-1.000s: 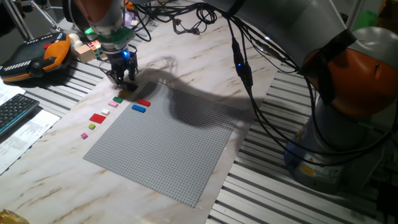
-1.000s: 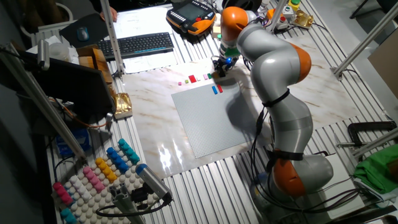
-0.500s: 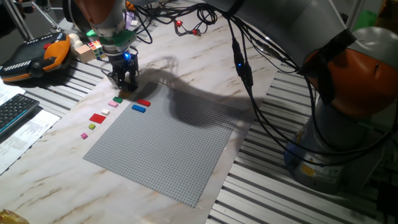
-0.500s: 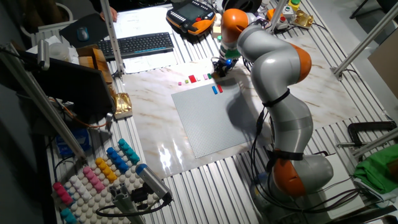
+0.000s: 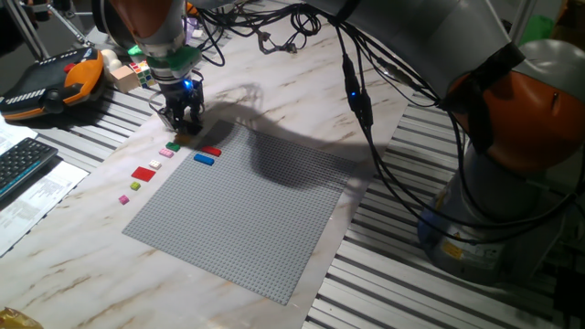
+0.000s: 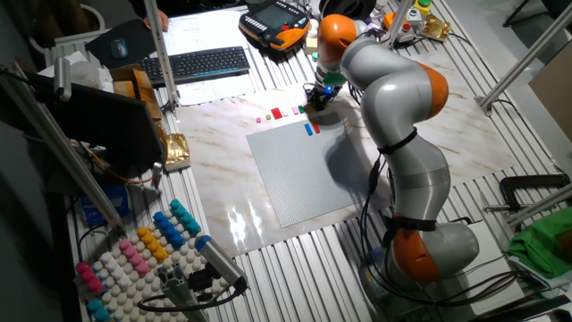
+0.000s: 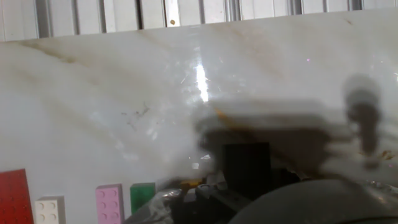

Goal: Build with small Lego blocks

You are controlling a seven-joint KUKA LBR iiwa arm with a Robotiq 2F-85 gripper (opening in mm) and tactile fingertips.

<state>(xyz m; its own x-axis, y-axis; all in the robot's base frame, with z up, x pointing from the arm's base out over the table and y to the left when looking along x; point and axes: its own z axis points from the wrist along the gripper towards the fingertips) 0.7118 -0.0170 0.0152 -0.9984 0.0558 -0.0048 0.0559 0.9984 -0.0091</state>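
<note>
My gripper (image 5: 182,124) is down at table level by the far left corner of the grey baseplate (image 5: 247,215); it is the same gripper (image 6: 314,105) in the other fixed view. In the hand view an orange-yellow Lego block (image 7: 247,163) sits right at my blurred fingers (image 7: 202,198); whether they hold it is unclear. On the plate lie a red block (image 5: 211,151) and a blue block (image 5: 204,159). Beside the plate lie green (image 5: 174,146), pink (image 5: 167,153), white (image 5: 155,164) and red (image 5: 143,173) blocks.
A multicoloured cube (image 5: 135,69) and an orange-black pendant (image 5: 55,82) lie behind the gripper. A keyboard (image 5: 18,164) sits at the left edge. Cables (image 5: 361,110) hang from the arm over the plate's far side. The robot base (image 5: 512,183) stands at the right.
</note>
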